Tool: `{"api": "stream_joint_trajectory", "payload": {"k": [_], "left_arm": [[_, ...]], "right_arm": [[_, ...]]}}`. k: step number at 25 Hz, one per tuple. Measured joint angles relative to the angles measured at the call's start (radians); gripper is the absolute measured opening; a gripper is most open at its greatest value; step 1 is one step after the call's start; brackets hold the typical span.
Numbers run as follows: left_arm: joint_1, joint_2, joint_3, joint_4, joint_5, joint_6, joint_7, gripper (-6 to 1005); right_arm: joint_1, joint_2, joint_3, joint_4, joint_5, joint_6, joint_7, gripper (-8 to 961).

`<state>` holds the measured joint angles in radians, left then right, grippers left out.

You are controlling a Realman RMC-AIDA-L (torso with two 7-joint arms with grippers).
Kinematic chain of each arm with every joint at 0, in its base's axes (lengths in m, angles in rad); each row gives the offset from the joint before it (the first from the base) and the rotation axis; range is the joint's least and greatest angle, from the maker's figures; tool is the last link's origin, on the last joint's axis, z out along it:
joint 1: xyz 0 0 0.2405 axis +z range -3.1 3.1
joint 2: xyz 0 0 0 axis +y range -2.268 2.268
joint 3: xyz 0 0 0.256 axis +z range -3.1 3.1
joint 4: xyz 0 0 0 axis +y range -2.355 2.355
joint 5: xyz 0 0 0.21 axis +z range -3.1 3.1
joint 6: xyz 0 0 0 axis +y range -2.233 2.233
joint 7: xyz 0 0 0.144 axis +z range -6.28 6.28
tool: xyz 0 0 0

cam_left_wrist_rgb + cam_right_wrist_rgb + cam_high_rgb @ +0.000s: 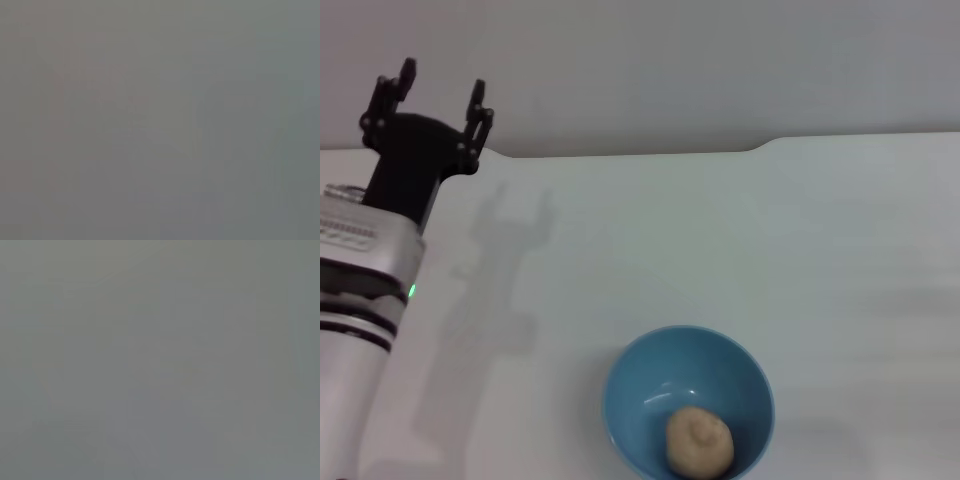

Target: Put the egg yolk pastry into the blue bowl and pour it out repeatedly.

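Observation:
In the head view the blue bowl (688, 400) stands upright on the white table near the front edge, a little right of the middle. The egg yolk pastry (699, 442), a small tan dough ball, lies inside the bowl on its near side. My left gripper (442, 92) is raised at the far left, well away from the bowl, with its two black fingers apart and nothing between them. My right gripper is out of view. Both wrist views show only a flat grey field.
The white table (720, 240) stretches from the bowl to its far edge, which has a small step at the back right. A plain grey wall stands behind it. My left arm's silver forearm (355, 300) runs along the left side.

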<state>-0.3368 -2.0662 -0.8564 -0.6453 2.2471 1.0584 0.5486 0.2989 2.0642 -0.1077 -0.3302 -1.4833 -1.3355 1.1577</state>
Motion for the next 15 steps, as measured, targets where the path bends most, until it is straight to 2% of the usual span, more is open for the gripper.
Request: {"api": "stream_joint_trajectory", "payload": {"k": [4, 7, 9, 12, 15], "left_arm": [[-0.002, 0.004, 0.001, 0.063, 0.0, 0.002, -0.165, 668], [-0.005, 0.001, 0.008, 0.1, 0.0, -0.008, -0.211, 667], [-0.002, 0.0, 0.011, 0.108, 0.0, -0.017, -0.237, 666], [0.002, -0.001, 0.01, 0.118, 0.001, -0.023, -0.29, 664], [0.003, -0.001, 0.011, 0.135, 0.001, -0.024, -0.337, 664]], "right_arm": [[0.011, 0.008, 0.04, 0.131, 0.081, 0.004, -0.44, 467], [0.034, 0.01, 0.049, 0.273, 0.191, -0.006, -0.865, 467], [0.055, 0.011, 0.049, 0.335, 0.22, -0.014, -1.081, 467], [0.093, 0.012, 0.043, 0.381, 0.218, -0.021, -1.276, 467], [0.13, 0.012, 0.041, 0.413, 0.214, -0.019, -1.315, 467]]}}
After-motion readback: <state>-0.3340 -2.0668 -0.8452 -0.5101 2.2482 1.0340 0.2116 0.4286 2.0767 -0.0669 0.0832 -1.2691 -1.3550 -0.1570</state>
